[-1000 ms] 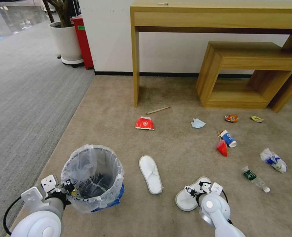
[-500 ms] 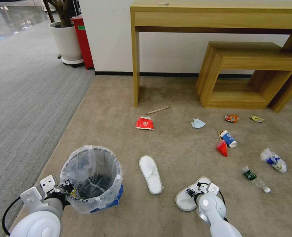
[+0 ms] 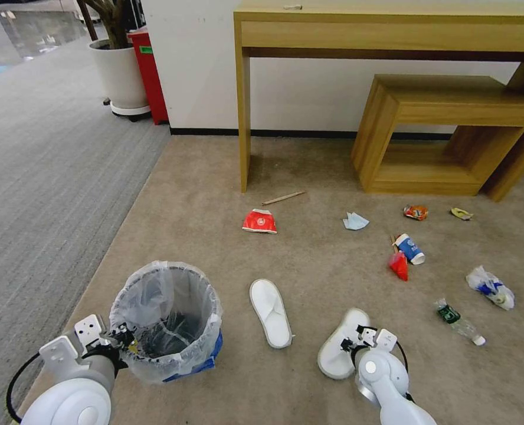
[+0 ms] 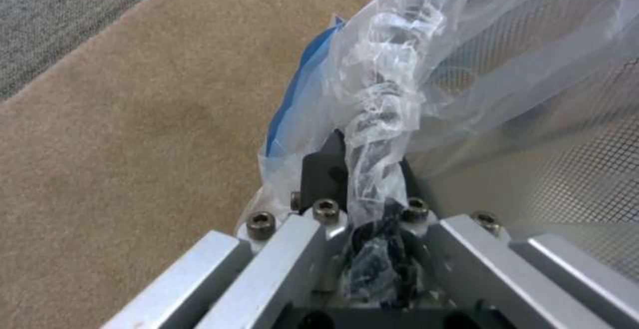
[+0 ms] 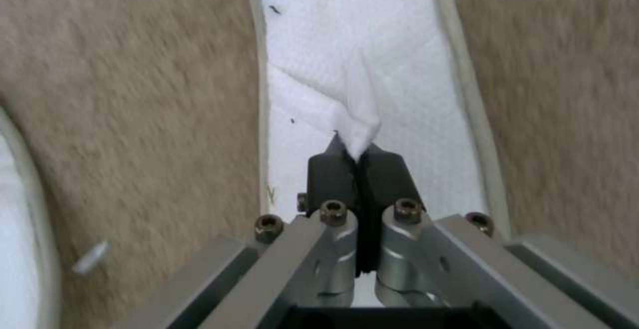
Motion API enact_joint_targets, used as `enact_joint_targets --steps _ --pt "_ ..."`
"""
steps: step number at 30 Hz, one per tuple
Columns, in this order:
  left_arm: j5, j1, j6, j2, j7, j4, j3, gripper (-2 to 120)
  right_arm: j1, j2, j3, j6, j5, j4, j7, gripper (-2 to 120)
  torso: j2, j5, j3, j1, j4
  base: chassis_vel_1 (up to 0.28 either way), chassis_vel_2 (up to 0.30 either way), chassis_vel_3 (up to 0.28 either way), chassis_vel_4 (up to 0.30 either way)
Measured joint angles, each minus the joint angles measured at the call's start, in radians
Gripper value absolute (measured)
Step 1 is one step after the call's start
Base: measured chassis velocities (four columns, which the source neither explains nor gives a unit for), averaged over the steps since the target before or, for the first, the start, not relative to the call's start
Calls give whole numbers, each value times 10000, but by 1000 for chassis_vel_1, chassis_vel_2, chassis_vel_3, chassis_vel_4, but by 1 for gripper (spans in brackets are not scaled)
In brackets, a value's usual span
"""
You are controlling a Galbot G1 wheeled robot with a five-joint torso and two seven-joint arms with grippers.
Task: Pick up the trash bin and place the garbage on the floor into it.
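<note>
The blue trash bin (image 3: 200, 361), lined with a clear bag, stands on the beige floor (image 3: 203, 195) at the near left. My left gripper (image 3: 123, 339) is shut on its near rim; in the left wrist view the gripper (image 4: 356, 164) pinches the rim and the crinkled bag (image 4: 386, 104). My right gripper (image 3: 349, 343) is shut on a white slipper (image 3: 337, 349); the right wrist view has the gripper (image 5: 356, 157) clamping a fold of the slipper's fabric (image 5: 359, 69). A second slipper (image 3: 270, 311) lies flat between bin and right gripper.
Litter lies ahead: red cup (image 3: 259, 221), wooden stick (image 3: 282, 198), pale wrapper (image 3: 354, 221), orange can (image 3: 415, 212), yellow wrapper (image 3: 461, 213), blue-and-white cup, crumpled red wrapper, bottle (image 3: 458, 320), white bag (image 3: 490, 287). A wooden desk (image 3: 392, 29) and stool (image 3: 445, 118) stand against the wall.
The slipper in my right gripper has swung and tilted, its far end now pointing more up the view. The bin and left gripper have hardly moved.
</note>
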Motion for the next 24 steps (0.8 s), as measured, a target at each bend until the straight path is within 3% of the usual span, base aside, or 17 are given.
enact_joint_targets --steps 1,4,5,6,9,10,12,14,15,17,19,21,24 --pt "0 0 0 0 0 0 0 1 0 0 0 0 0 0 0 0 0 0 0 0 0 0 0 0 0" --pt "136 41 0 -58 73 112 139 1 -309 -119 -150 1971 -1051 408 -1813 0 0 1 1 0 -3 0 0 0 0" --pt "136 41 0 -58 73 112 139 1 -309 -119 -150 1971 -1051 408 -1813 0 0 1 1 0 -3 0 0 0 0" --pt "170 56 0 -107 97 163 243 1 -453 -208 -195 3366 -1396 725 -3462 0 0 -1 0 0 -3 0 0 0 0" --pt "208 94 0 -211 129 224 505 1 -515 -387 -141 5904 -1522 1324 -6794 0 1 -1 0 -1 0 0 0 0 0" --pt "208 94 0 -211 129 224 505 1 -515 -387 -141 5904 -1522 1324 -6794 0 1 -1 0 -1 0 0 0 0 0" --pt "212 118 0 -317 157 248 878 1 -360 -607 -169 6935 -958 1943 -9601 0 1 -1 -1 -1 -1 0 0 0 0" --pt "209 92 0 -440 178 247 1254 1 -23 -851 -429 7332 -305 2291 -11783 0 0 -1 -1 0 -2 0 0 0 0" --pt "209 92 0 -440 178 247 1254 1 -23 -851 -429 7332 -305 2291 -11783 0 0 -1 -1 0 -2 0 0 0 0" --pt "275 32 0 -599 177 198 1637 1 443 -993 -805 7421 53 2342 -13170 0 0 0 0 0 0 0 0 0 0" --pt "313 12 0 -668 177 151 1803 1 655 -1023 -994 7428 135 2279 -13607 0 0 -3 -1 0 -2 0 0 0 0" --pt "491 -15 -1 -857 199 -17 2276 1 1423 -989 -1739 7426 182 1717 -14657 0 0 2 0 0 0 0 0 0 0" --pt "691 2 -1 -950 279 -196 2563 1 2006 -806 -2456 7410 20 989 -15400 0 0 1 1 0 1 0 0 0 0"
